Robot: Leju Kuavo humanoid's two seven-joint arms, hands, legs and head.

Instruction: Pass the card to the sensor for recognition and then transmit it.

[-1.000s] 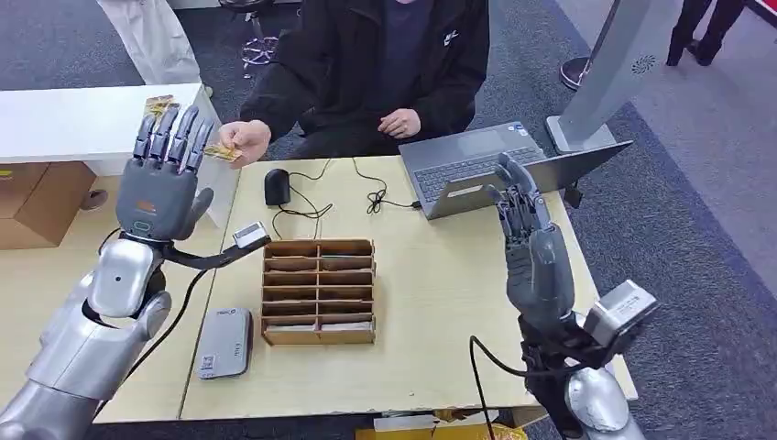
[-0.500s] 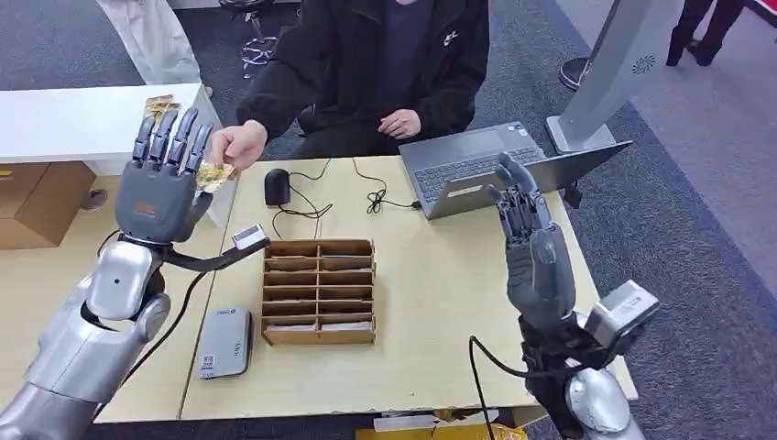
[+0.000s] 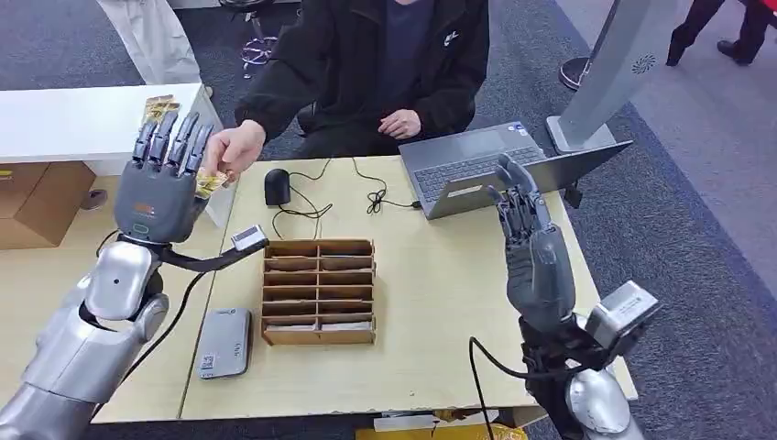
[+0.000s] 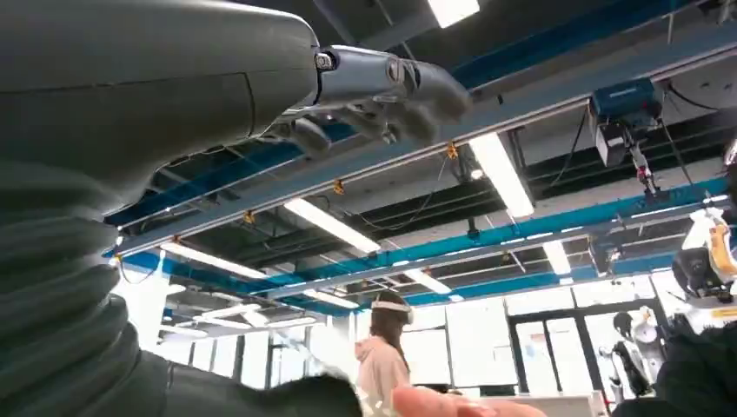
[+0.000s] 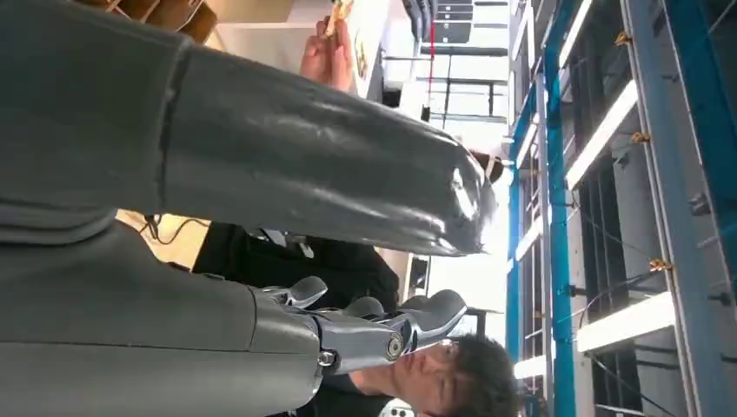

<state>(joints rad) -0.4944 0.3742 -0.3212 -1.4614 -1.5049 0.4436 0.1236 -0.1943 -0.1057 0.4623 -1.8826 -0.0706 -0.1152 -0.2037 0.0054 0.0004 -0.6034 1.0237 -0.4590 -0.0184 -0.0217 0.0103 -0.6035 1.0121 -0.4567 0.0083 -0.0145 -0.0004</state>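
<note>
A person's hand (image 3: 235,147) holds a small yellow card (image 3: 209,181) against the thumb side of my left hand (image 3: 163,183). That hand is raised with its back towards me and its fingers (image 3: 174,137) straight up and apart; they are not closed on the card. My right hand (image 3: 522,209) stands upright over the table's right side, fingers loosely extended, holding nothing. A flat grey card sensor (image 3: 224,342) lies near the table's front left edge. In the left wrist view my fingers (image 4: 382,82) stretch out with nothing in them.
A wooden slotted organiser (image 3: 318,291) sits mid-table. Behind it lie a black mouse (image 3: 277,186) with its cable and an open laptop (image 3: 476,165). The person in a dark jacket (image 3: 385,64) sits across the table. More cards (image 3: 158,105) lie on a white counter (image 3: 73,124).
The person's hand has brought the card down and closer, from beside my left fingertips to the thumb side of the palm. My right hand has not moved.
</note>
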